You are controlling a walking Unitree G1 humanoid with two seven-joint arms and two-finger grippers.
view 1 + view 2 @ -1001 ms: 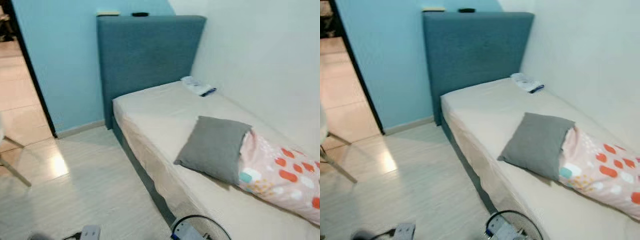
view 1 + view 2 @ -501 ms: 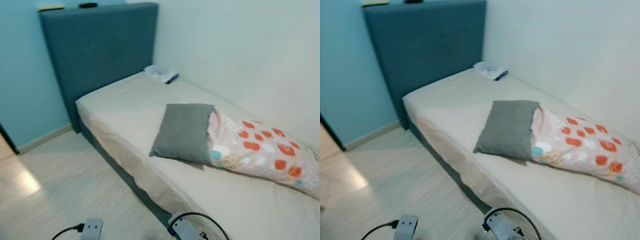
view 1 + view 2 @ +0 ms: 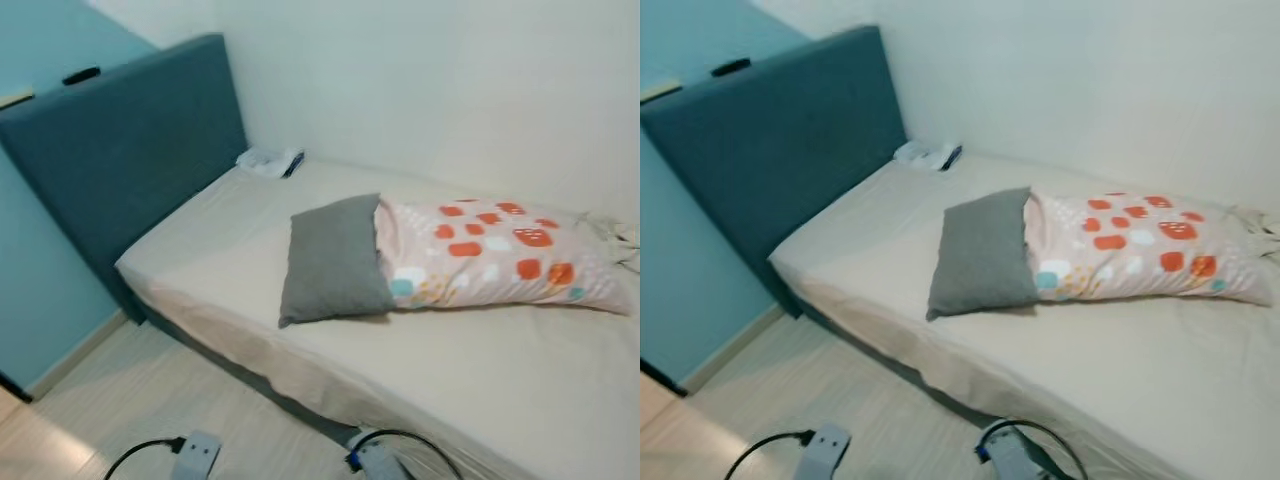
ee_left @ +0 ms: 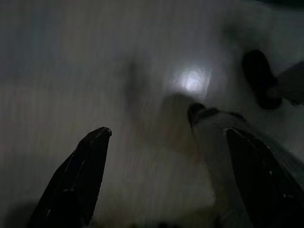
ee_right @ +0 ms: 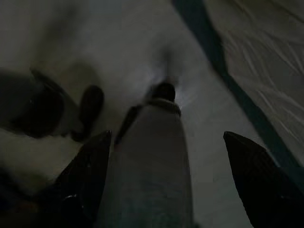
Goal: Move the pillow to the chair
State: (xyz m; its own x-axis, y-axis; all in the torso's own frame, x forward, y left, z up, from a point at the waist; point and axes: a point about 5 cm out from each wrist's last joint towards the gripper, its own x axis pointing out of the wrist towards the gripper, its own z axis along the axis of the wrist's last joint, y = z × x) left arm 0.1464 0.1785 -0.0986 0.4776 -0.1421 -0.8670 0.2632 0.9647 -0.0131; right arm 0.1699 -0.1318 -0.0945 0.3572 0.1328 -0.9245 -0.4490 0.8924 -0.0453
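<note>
Left eye view looks down on a bed with a beige sheet, set against a white wall and a dark teal headboard. A grey pillow lies near the middle of the mattress, its right edge touching a longer pink pillow printed with orange and white spots. No chair can be seen, so a likely trouble is that the robot picks up one pillow with no clear place to carry it; another is taking the wrong pillow, since the two touch and the task does not say which. Pulling on one could also drag the other. Both arms hang low over the pale floor. In the dark wrist views, the left gripper and the right gripper each have their black fingers spread wide, holding and touching nothing.
</note>
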